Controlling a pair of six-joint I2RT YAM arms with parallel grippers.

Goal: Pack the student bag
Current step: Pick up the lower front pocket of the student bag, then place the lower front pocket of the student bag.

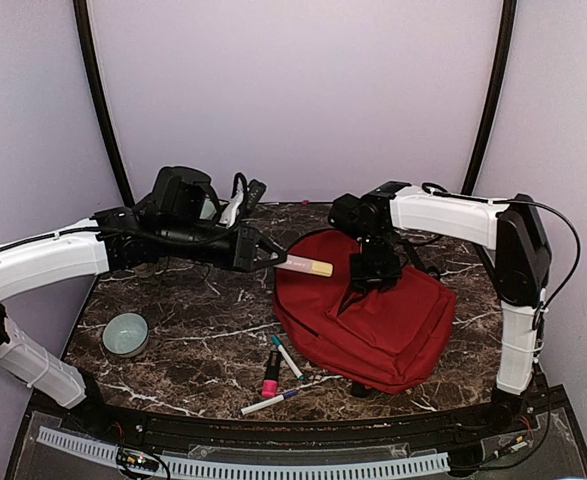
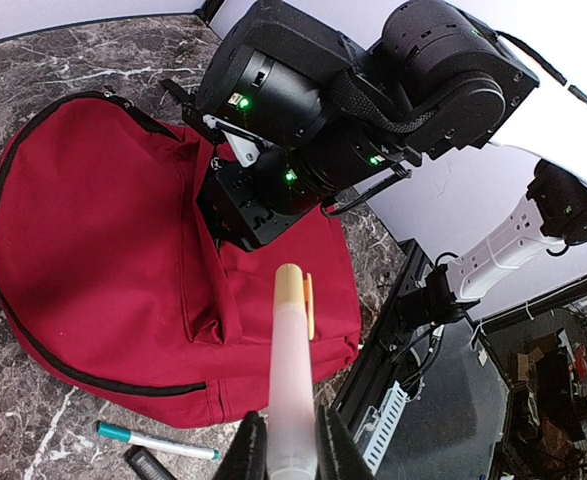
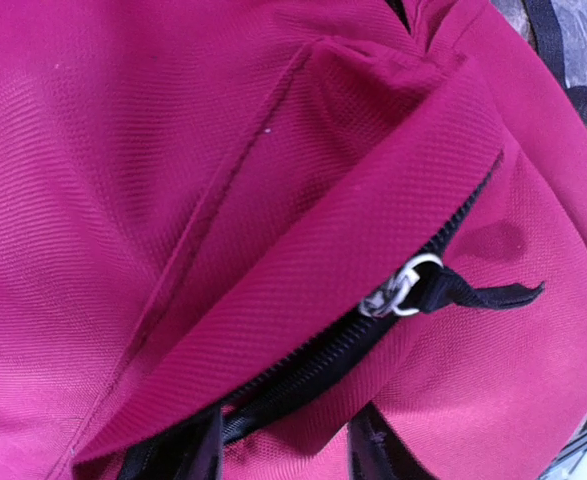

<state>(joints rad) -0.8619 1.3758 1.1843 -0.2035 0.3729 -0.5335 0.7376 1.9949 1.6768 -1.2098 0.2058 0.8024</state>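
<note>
Left gripper was nearest the lens, clamped on a marker low on the barrel, yellow cap pointing out toward the bag. From above, the cap end was over the bag's far-left edge. I couldn't tell how high it was, and it wasn't inside anything.

Bag lay flat on the table, right of centre, front pocket up. Right gripper was down on that pocket, fingers on either side of the zip line with flap fabric between them. Couldn't tell whether it was pinching the flap or just straddling it. Zip pull sat just past the fingers, and black teeth showed under the flap. The pocket mouth looked barely parted, if at all.

Loose by the bag's near-left edge were a teal pen, a pink pen and a white pen. Bowl was well off to the left.

My read is that this was the first insert and little was packed. The right arm was working the pocket opening while the left arm waited with the marker.

Next move:
- The right gripper needs a firm pinch on the flap and a lift, so there's a real gap.
- The left arm then tips the marker cap-first into that gap and lets go only once the barrel is past the zip teeth.
- Clearance between the two wrists is tight, so keep the approach slow.
</note>
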